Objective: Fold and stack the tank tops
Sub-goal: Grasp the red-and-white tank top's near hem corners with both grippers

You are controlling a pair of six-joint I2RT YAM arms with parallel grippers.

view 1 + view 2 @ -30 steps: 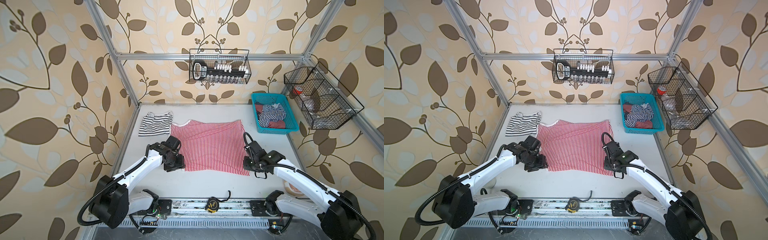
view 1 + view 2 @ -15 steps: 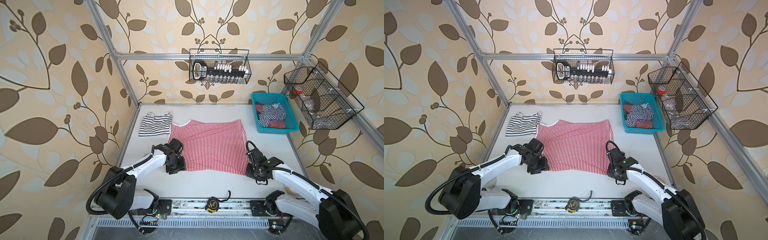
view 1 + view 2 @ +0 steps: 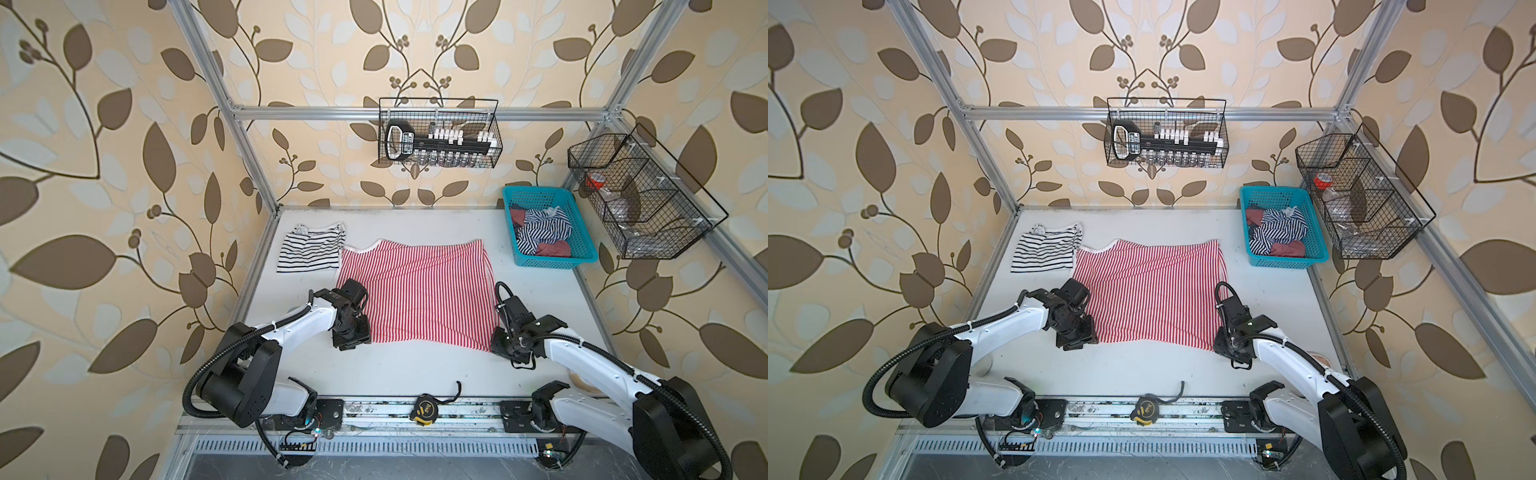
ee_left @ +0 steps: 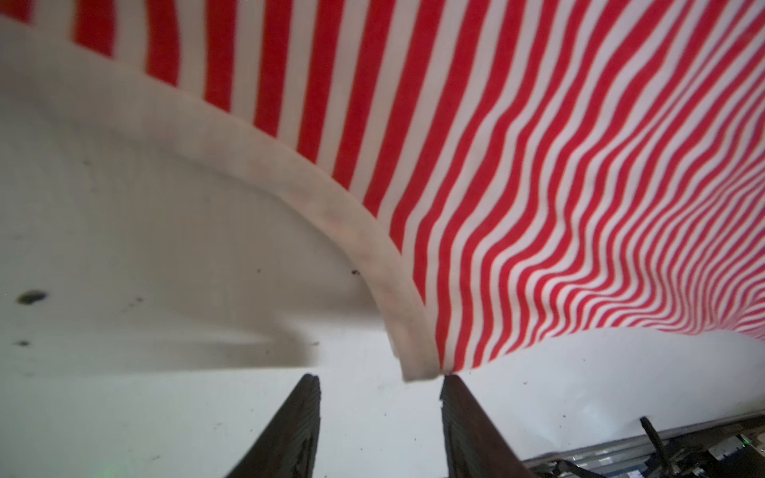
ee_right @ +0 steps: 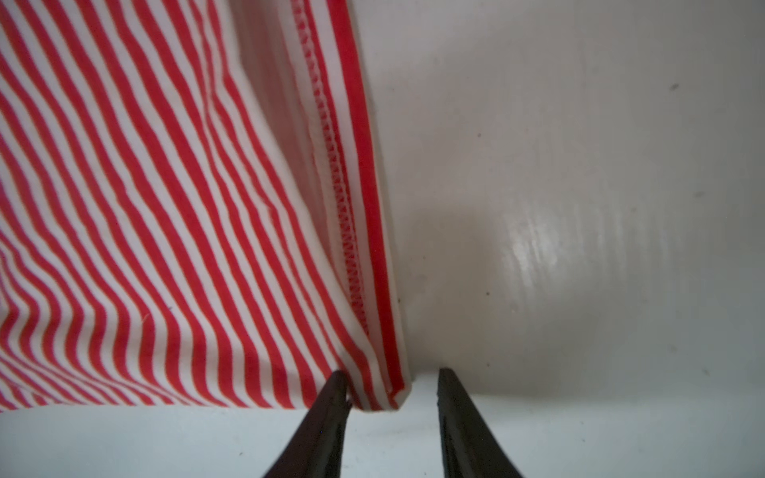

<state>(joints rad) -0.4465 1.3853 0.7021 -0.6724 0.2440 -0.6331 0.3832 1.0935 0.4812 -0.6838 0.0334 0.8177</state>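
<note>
The red-and-white tank top [image 3: 415, 291] [image 3: 1148, 291] lies spread flat mid-table. My left gripper [image 3: 353, 338] [image 3: 1077, 340] sits at its near left corner, open; in the left wrist view the white-trimmed corner [image 4: 416, 364] ends right at the tips of the left gripper [image 4: 378, 378]. My right gripper [image 3: 498, 345] [image 3: 1221, 347] is at the near right corner, open, and the hem corner [image 5: 383, 393] lies between the jaws of the right gripper [image 5: 392, 372], touching one finger. A folded black-and-white tank top [image 3: 309, 251] lies at the far left. A navy-and-white tank top [image 3: 540, 226] is crumpled in the basket.
The turquoise basket [image 3: 552, 261] stands at the back right and also holds a reddish-brown cloth [image 3: 552, 248]. Wire baskets hang on the back wall [image 3: 438, 137] and the right wall [image 3: 640, 199]. A tape measure [image 3: 424, 409] lies on the front rail.
Both grippers have lowered toward the table at the sides of the red-and-white top, ending at its near corners. The top itself has barely shifted.
</note>
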